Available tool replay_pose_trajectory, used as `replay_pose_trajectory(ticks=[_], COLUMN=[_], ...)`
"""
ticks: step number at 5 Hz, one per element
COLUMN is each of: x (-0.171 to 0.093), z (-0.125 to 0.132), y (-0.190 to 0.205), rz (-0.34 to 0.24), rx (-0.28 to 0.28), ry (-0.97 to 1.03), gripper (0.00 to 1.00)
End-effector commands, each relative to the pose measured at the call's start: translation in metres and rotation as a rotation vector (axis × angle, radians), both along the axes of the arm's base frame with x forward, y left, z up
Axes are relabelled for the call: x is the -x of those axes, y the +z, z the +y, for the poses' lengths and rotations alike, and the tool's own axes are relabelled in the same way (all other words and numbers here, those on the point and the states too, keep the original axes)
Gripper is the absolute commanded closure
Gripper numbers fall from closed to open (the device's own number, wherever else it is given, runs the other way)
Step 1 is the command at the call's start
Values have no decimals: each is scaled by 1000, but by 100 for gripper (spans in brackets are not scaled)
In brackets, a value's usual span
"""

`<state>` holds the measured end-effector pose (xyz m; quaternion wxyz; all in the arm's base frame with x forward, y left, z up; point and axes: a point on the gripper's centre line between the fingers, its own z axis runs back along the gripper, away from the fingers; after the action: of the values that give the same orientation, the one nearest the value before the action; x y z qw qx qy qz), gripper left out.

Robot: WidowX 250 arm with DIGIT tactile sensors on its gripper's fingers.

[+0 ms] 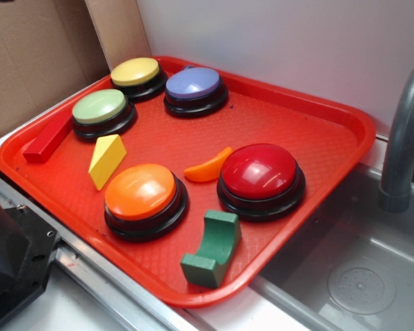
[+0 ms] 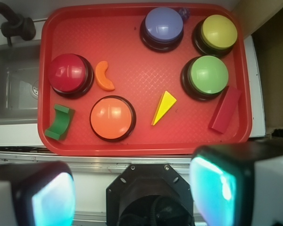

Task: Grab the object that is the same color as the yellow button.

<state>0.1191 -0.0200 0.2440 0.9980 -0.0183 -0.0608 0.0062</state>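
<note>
Tool (image 2: 132,193) wide open, empty, above tray (image 2: 132,146); yellow wedge (image 2: 164,106) untouched.

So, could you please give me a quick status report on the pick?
End effector open, above the tray edge, holding nothing. Yellow wedge untouched, between orange button and green button. Nothing blocking it.

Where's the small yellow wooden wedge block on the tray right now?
In the wrist view the small yellow wooden wedge block lies on the red tray, between the orange button and the pale green button.
</note>
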Motion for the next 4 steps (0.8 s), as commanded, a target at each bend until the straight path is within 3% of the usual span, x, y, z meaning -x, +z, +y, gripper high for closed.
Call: replay_pose_trajectory(ticks=[1,3,4], x=[0,-15,-28], z=[0,8,16], y=[0,-48,-87], rz=[0,-17,-54], rx=[0,6,-12], ry=[0,206,402], gripper=[0,0,0])
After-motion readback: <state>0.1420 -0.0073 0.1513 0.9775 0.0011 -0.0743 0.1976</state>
